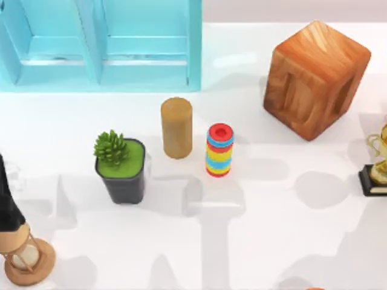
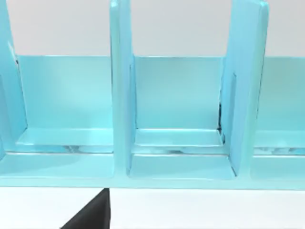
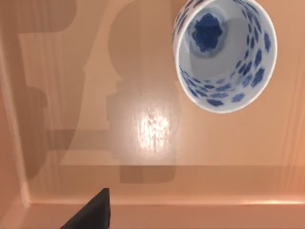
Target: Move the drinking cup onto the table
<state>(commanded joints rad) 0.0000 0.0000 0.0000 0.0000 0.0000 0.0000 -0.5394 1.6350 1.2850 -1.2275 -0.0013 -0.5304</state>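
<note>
Right wrist view gives us the drinking cup [image 3: 224, 52]: a small round tumbler seen from above its mouth, glossy white with blue blotches scattered over the inner wall and a denser blue flower-like patch on its floor, no handle in sight. It stands upright on a smooth, warm orange-brown wooden surface [image 3: 143, 133] with faint grain, a bright highlight and soft shadows, bounded by raised wooden edges along two sides, so the cup sits on wood and not on the white tabletop. A dark wedge of our right gripper's finger [image 3: 93, 212] pokes in at the frame's edge, well apart from the cup; we cannot tell how far its jaws are parted or whether it grips anything. In the left wrist view we face the turquoise cabinet [image 2: 176, 109], glossy and flat-panelled, with upright dividers forming open compartments, and a dark finger tip [image 2: 93, 214] of our left gripper below it; its jaws we cannot judge either. From the top view, the table [image 1: 290, 229] is shiny white. On it stand a plain tan wooden cylinder [image 1: 176, 127], just beside it a stack of red, blue and yellow rings [image 1: 219, 150], a spiky green succulent in a dark square pot [image 1: 123, 166], a big wooden cube [image 1: 315, 78] with swirling grain at the right, a wooden hourglass [image 1: 24, 260] at the left edge, and a golden trophy [image 1: 378, 163] at the right edge.
</note>
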